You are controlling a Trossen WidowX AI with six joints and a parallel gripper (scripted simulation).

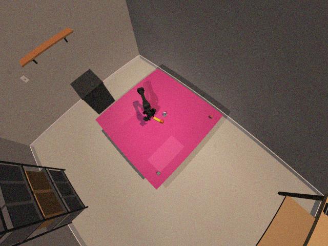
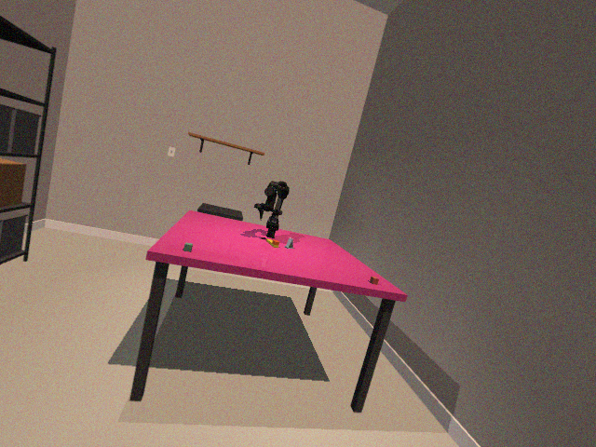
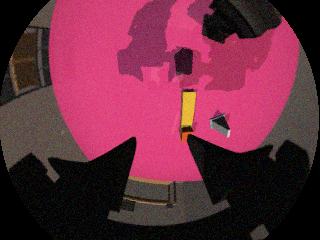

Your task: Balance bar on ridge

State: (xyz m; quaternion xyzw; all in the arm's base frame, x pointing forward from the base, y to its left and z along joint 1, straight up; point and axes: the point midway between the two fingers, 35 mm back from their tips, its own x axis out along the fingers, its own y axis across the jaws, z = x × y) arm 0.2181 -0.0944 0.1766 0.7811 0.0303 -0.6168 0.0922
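While one bar (image 3: 188, 108) lies flat, one ridge (image 3: 220, 123) (grey) stands beside.

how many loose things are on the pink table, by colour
yellow-and-orange bar: 1
grey ridge: 1
green block: 1
orange block: 1
total: 4

Pink table (image 2: 307, 274) and its load

A yellow-orange bar (image 1: 158, 120) lies flat beside a grey ridge (image 1: 164, 114); what look like small blocks, green (image 2: 187, 247) and orange (image 2: 373, 279), sit at two corners.
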